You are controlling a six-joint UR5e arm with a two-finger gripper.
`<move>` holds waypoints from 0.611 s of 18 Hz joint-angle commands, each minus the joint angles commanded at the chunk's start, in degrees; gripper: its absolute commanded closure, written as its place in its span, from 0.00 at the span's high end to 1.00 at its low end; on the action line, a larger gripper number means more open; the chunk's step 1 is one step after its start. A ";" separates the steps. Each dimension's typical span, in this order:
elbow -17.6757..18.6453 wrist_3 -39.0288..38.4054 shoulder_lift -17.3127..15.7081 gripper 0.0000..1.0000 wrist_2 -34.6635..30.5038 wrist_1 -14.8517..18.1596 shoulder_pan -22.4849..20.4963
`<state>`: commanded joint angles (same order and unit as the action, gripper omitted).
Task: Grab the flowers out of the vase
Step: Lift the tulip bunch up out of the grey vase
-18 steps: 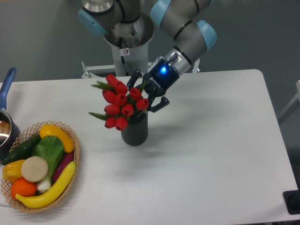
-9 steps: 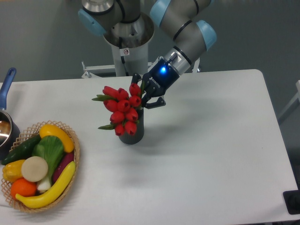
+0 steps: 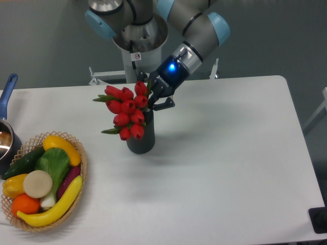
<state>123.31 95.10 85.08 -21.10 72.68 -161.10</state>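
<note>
The flowers (image 3: 126, 109), a bunch of red tulip buds with green leaves, lean to the left out of the dark ribbed vase (image 3: 141, 142) standing on the white table. My gripper (image 3: 152, 99) comes in from the upper right, right at the back of the bunch above the vase's mouth. Its fingers (image 3: 164, 105) are drawn in around the stems, which the buds mostly hide. The lower stems remain inside the vase.
A wicker basket (image 3: 82, 168) of fruit and vegetables sits at the front left. A pot with a blue handle (image 3: 6, 92) is at the left edge. The robot's base (image 3: 139, 48) stands behind the vase.
The fingers have closed in on the bunch. Gripper, flowers and vase have all shifted a little left and up, and the bunch leans more to the left.
</note>
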 joint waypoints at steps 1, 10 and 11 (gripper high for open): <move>-0.26 -0.88 -0.26 0.11 0.09 -0.09 -0.18; -7.38 -11.77 -0.97 0.11 2.20 -0.17 -0.53; -8.08 -12.83 -1.06 0.11 2.20 -0.09 -0.62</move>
<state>115.23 82.28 84.02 -18.90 72.60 -161.72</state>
